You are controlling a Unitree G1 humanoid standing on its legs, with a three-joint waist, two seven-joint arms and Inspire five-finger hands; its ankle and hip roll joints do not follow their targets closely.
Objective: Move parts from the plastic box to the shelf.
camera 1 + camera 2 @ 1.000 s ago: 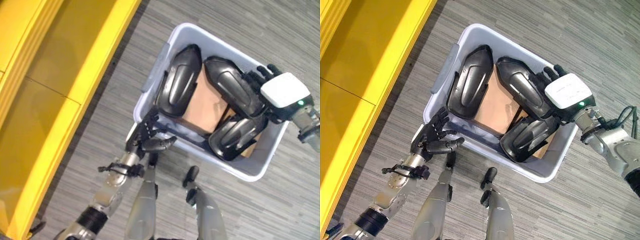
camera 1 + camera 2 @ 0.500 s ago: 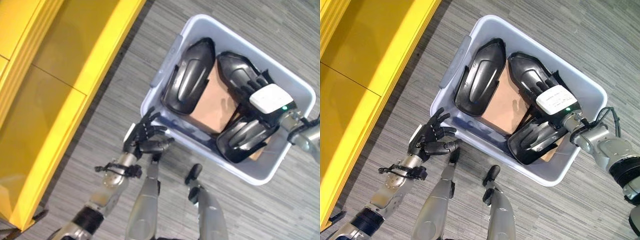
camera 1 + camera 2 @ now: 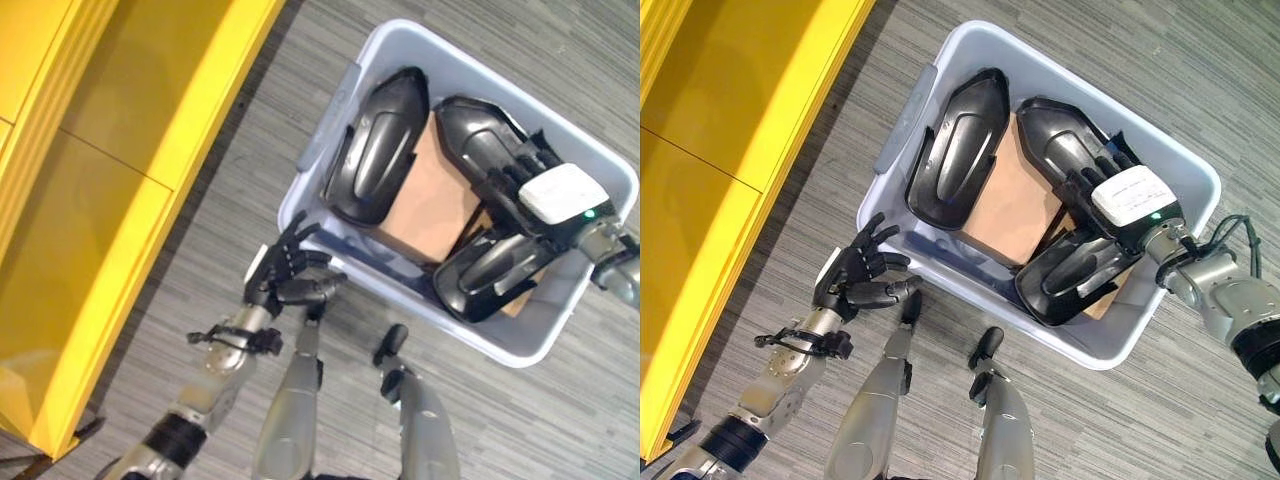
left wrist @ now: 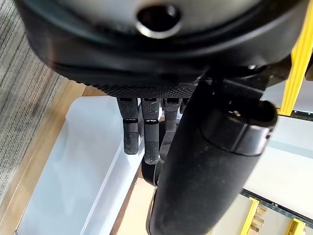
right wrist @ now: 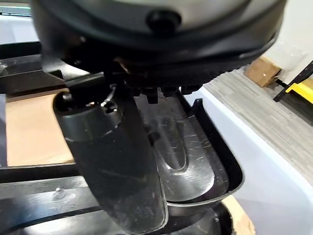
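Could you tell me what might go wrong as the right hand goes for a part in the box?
Two of the three black parts overlap in the plastic box, so lifting one may drag another. The right hand sits over two of them; it grips neither. The left hand hovers open outside the box wall and could bump it.

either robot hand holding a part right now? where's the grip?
Left robot hand is open beside the plastic box, holding nothing. Right robot hand lies on the middle black part; it is not gripping.
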